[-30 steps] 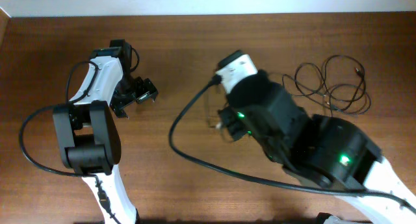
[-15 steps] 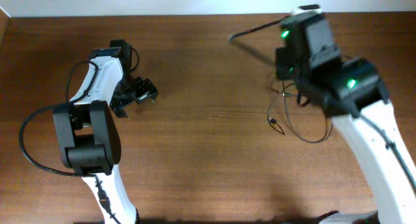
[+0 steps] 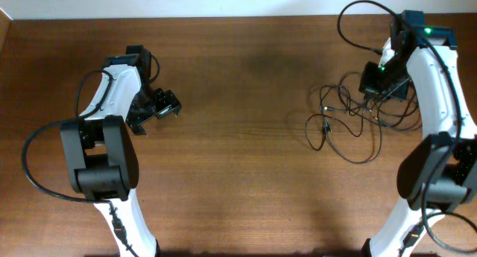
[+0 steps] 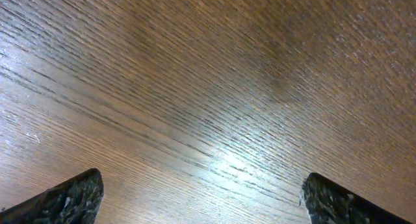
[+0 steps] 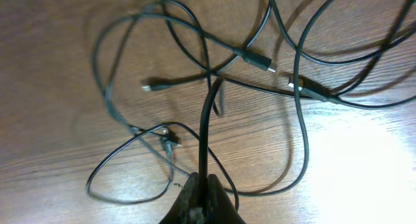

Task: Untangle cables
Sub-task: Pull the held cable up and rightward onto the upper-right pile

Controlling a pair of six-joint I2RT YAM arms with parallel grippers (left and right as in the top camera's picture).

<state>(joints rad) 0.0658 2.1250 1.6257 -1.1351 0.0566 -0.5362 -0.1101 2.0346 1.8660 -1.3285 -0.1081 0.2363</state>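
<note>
Right arm [image 3: 440, 86] has its jaws clamped on one strand of the cables [image 5: 257, 58], the tangle sprawling just ahead of them on the counter [image 3: 246, 138], while the left arm [image 3: 112, 97] sits way off, jaws wide apart.

Light even and fairly bright from above; white glare on the table [image 4: 227, 160] just ahead of the left gripper [image 4: 201, 204] and right of the right gripper [image 5: 201, 188]; cables [image 5: 259, 60] cast soft shadows; its fingertips [image 5: 194, 199] out of focus.

The cables [image 5: 203, 133] run off the right wrist view's top and right edges.
</note>
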